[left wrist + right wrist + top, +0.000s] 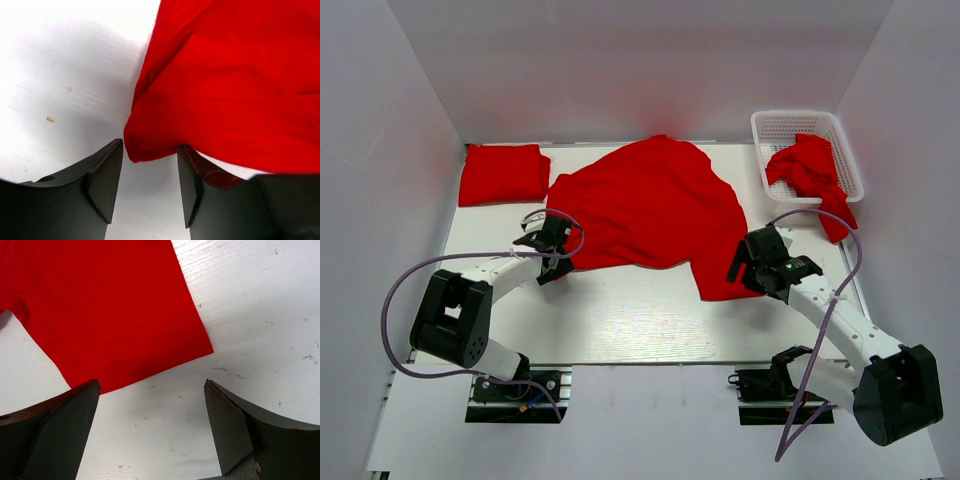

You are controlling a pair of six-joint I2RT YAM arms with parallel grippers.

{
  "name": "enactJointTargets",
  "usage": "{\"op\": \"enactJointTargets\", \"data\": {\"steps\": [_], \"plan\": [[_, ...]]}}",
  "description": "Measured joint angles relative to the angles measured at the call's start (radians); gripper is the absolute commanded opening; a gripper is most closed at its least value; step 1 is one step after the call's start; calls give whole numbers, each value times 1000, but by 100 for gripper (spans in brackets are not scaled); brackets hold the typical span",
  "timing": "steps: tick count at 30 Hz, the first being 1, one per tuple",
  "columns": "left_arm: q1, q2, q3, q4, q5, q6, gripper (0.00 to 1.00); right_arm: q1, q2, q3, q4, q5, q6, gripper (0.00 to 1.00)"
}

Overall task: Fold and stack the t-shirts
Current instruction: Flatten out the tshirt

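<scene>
Bright red short-sleeved fabric t-shirts, three as far as can be seen, are at three different stages. One folded t-shirt (503, 173) lies as a neat flat rectangle on the white desk (620, 320), well apart from the white plastic lattice basket (782, 125) and far to its left along the back edge. By my reading it is the start of the stack and the only piece finished. The spread t-shirt (650, 205) lies opened out but rumpled just left of the basket, near it without touching, and no fold is made in it yet. The crumpled t-shirt (810, 172) sits bunched inside the basket, with part of it hanging over the basket's near rim, untouched. The left claw (552, 250) is at the spread t-shirt's corner farthest from the basket. Its wrist view shows the jaws released, with a rounded edge of cloth at their mouth, lying against one jaw but not pinched. The right claw (745, 260) hovers nearer to the arms than the basket and a little to its left, over the sleeve end of the spread t-shirt, jaws wide apart and holding nothing. I judge the task roughly a third done. The spread t-shirt needs gripping, flattening, folding and stacking, and the crumpled t-shirt has to come out of the basket and go the same way.
</scene>
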Motion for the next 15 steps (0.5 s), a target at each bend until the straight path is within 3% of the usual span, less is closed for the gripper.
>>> {"op": "enactJointTargets", "data": {"steps": [1,4,5,6,15], "plan": [[1,3,0,6,-1,0,55,-2,0,0,0,-2,0,90],[5,26,0,27,-2,-4,29,-8,2,-14,9,-12,2,90],[5,35,0,34,-2,-5,5,-11,6,-20,10,-17,3,90],[6,38,0,47,-1,-9,0,-13,13,-27,15,-22,3,90],[6,17,1,27,5,29,0,-33,85,-48,39,-28,3,90]]}}
